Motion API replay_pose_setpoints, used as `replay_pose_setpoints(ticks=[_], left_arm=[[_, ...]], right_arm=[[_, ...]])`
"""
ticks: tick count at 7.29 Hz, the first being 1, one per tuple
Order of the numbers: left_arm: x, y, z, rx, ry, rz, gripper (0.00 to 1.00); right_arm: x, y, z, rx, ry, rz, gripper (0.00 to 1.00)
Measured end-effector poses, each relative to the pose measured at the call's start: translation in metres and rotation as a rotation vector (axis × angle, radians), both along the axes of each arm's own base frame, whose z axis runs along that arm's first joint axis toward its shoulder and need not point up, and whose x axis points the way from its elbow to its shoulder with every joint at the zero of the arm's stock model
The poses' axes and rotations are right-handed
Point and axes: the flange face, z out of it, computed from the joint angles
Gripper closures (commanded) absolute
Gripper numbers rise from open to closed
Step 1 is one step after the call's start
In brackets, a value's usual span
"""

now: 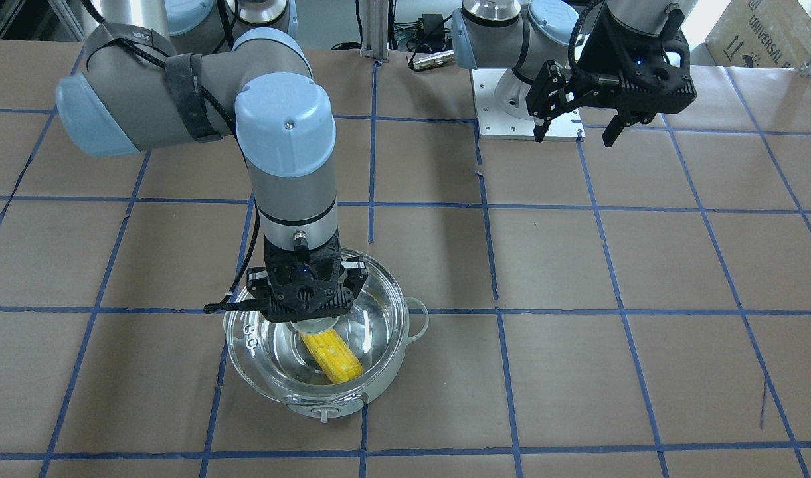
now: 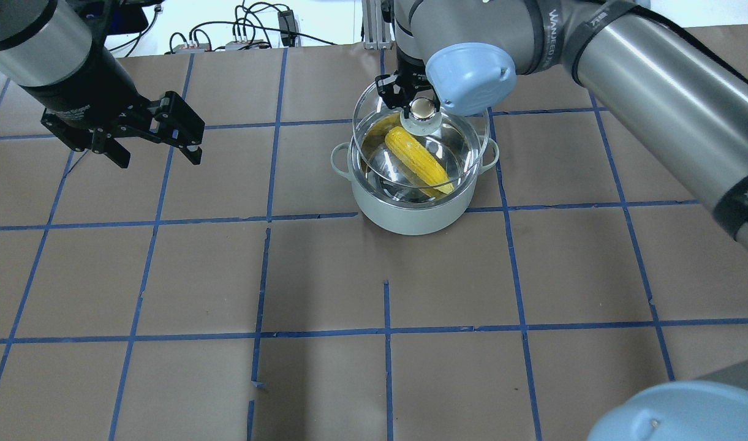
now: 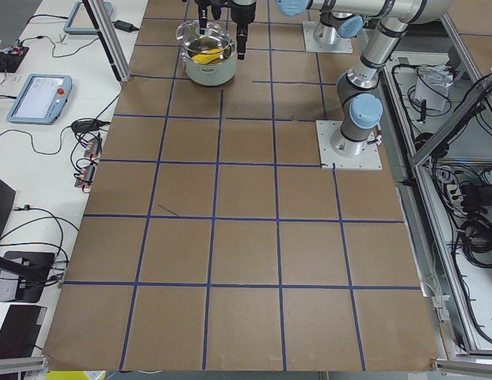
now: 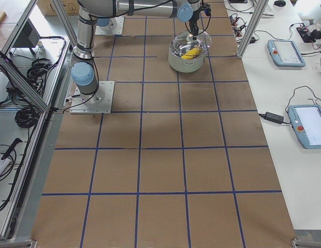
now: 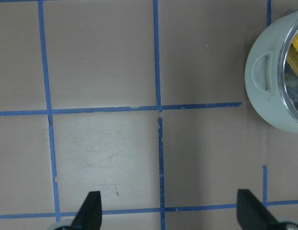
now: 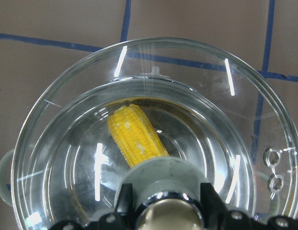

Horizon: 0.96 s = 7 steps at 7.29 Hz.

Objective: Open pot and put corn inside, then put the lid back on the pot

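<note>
The pale-green pot (image 1: pixel 325 406) stands on the table, also in the overhead view (image 2: pixel 410 217). The yellow corn (image 1: pixel 332 356) lies slantwise inside it (image 2: pixel 418 160), seen through the glass in the right wrist view (image 6: pixel 137 139). My right gripper (image 1: pixel 305 312) is shut on the lid's knob (image 2: pixel 423 109) and holds the clear glass lid (image 2: pixel 465 131) a little above the pot's rim, roughly centred over it. My left gripper (image 1: pixel 576 138) is open and empty, raised well off to the pot's side (image 2: pixel 159 160). The left wrist view shows the pot's side and a handle (image 5: pixel 268 91).
Brown paper with a blue tape grid covers the table (image 2: pixel 324 275). The left arm's white base plate (image 1: pixel 511 123) sits near the robot's side. Tablets and cables (image 4: pixel 284 51) lie on benches beyond the table's edge.
</note>
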Motion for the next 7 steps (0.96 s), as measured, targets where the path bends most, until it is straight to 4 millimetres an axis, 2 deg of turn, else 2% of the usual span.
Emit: replay_pose_setpoints(ticks=[2, 7], left_arm=[[0.0, -0.001, -0.004, 0.001, 0.001, -0.001, 0.0], [0.001, -0.011, -0.004, -0.005, 0.005, 0.008, 0.0]], right_arm=[[0.007, -0.001, -0.01, 0.015, 0.004, 0.01, 0.61], [0.011, -0.008, -0.015, 0.05, 0.009, 0.013, 0.61]])
